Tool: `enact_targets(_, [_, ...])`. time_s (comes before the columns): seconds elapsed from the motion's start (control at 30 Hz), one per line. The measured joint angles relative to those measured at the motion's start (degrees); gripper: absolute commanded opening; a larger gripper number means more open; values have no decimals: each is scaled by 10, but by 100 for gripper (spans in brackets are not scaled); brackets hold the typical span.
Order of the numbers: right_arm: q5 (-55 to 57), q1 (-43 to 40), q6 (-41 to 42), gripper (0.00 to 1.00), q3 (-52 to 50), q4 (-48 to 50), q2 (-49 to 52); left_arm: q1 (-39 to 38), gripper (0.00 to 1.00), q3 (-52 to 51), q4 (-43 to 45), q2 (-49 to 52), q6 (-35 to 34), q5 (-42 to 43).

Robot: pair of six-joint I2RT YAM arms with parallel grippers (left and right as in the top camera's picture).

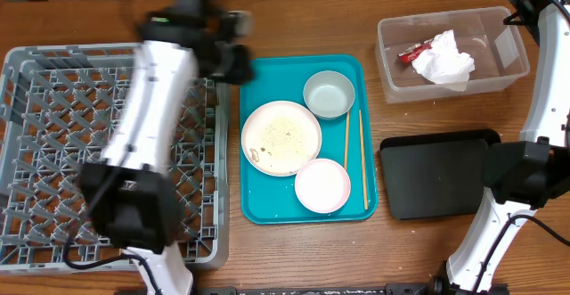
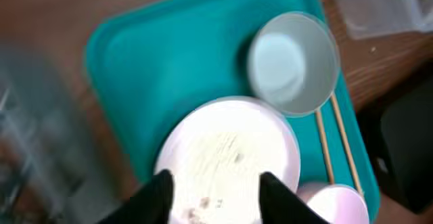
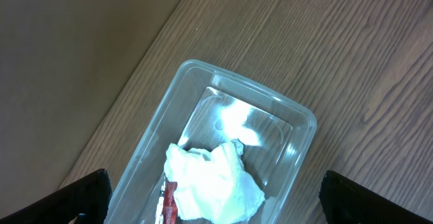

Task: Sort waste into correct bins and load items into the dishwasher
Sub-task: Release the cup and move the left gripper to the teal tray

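My left gripper [image 2: 216,198] is open and empty, moving fast at the teal tray's back left corner, near the round white-pink plate [image 2: 230,149] that bears whitish rice scraps [image 1: 283,136]. The plate lies on the teal tray [image 1: 258,81] with the grey bowl [image 1: 329,94], the small white-pink bowl [image 1: 322,185] and the chopsticks [image 1: 363,157]. My right gripper [image 3: 216,207] is wide open and empty above the clear tub [image 1: 450,79]. The tub holds the crumpled napkin [image 3: 213,183] and the red-and-white wrapper [image 3: 168,204]. The white cup does not show.
The grey dish rack [image 1: 53,135] fills the left side, partly under my left arm. The shallow black tray [image 1: 436,177] lies right of the teal tray, next to the right arm's base. The wood table's far edge runs behind the tub.
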Motion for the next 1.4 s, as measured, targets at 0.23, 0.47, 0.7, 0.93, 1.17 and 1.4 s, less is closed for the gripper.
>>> enact_targets(0.23, [0, 0, 0, 100, 0, 0, 0, -179, 45, 6, 129, 37, 11, -157])
enact_targets(0.47, [0, 0, 0, 100, 0, 0, 0, -235, 36, 6, 190, 137, 32, -207])
enact_targets(0.7, [0, 0, 0, 100, 0, 0, 0, -261, 37, 6, 190, 194, 56, -204])
enact_targets(0.93, [0, 0, 0, 100, 0, 0, 0, -265, 30, 6, 193, 194, 58, -182])
enact_targets(1.17, [0, 0, 0, 100, 0, 0, 0, -264, 18, 6, 203, 194, 58, -197])
enact_targets(1.4, [0, 0, 0, 100, 0, 0, 0, -254, 21, 36, 137, 194, 26, -265])
